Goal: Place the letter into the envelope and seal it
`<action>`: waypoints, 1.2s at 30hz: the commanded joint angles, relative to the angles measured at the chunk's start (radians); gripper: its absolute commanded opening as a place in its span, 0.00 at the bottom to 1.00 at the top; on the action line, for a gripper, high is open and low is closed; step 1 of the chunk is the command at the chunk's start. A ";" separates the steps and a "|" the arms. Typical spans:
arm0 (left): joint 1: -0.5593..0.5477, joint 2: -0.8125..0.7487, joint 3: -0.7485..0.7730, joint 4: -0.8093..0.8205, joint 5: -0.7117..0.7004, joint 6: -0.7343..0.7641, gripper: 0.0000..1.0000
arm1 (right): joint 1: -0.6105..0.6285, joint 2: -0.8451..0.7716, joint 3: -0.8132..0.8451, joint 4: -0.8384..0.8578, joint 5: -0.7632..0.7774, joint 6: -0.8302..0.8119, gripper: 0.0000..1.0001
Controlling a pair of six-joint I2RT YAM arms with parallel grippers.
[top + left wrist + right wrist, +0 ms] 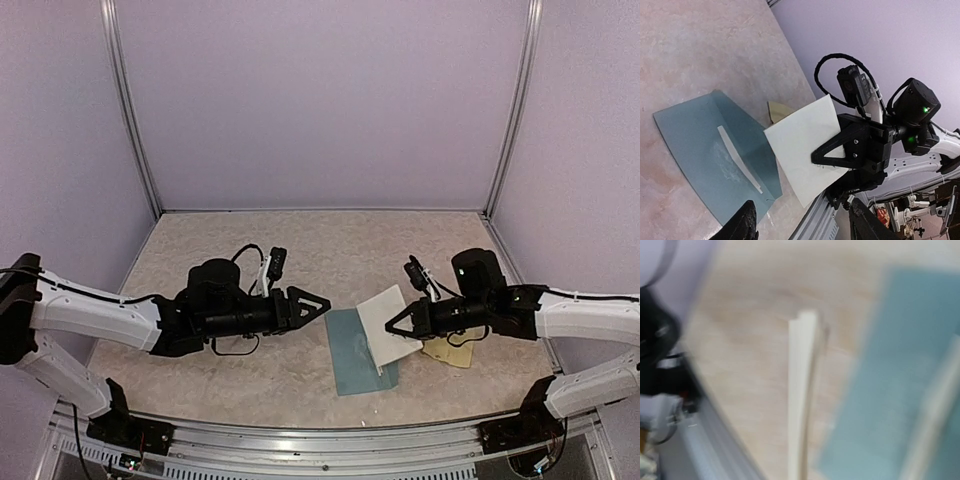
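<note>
The teal envelope [350,362] lies flat on the table between the two arms, its flap open and a white strip showing along the fold [737,159]. My right gripper [392,326] is shut on the white letter [378,312] and holds it tilted over the envelope's right edge. In the left wrist view the letter [797,140] hangs in the right gripper [816,159] just past the envelope [695,140]. My left gripper [322,304] hovers left of the envelope, open, with nothing between its fingertips [742,225]. The right wrist view is blurred: the letter [799,390] shows edge-on beside the envelope [900,375].
A tan sticker sheet [450,352] lies on the table under the right arm, right of the envelope; its corner [777,111] shows behind the letter. The metal rail [320,440] runs along the near table edge. Lilac walls enclose the back and sides.
</note>
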 commanded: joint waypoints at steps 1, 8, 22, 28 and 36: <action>0.007 0.120 0.016 -0.063 -0.012 -0.053 0.61 | -0.018 0.089 -0.021 -0.078 0.081 0.059 0.00; 0.010 0.272 0.042 -0.034 0.014 -0.077 0.68 | -0.038 0.170 0.007 -0.145 0.155 0.060 0.00; 0.025 0.403 0.088 -0.030 0.055 -0.076 0.65 | -0.049 0.294 0.081 -0.152 0.139 0.027 0.00; 0.034 0.443 0.096 -0.021 0.072 -0.069 0.64 | -0.054 0.337 0.113 -0.187 0.158 0.021 0.00; 0.046 0.481 0.111 -0.021 0.084 -0.049 0.64 | -0.057 0.385 0.139 -0.186 0.154 0.018 0.00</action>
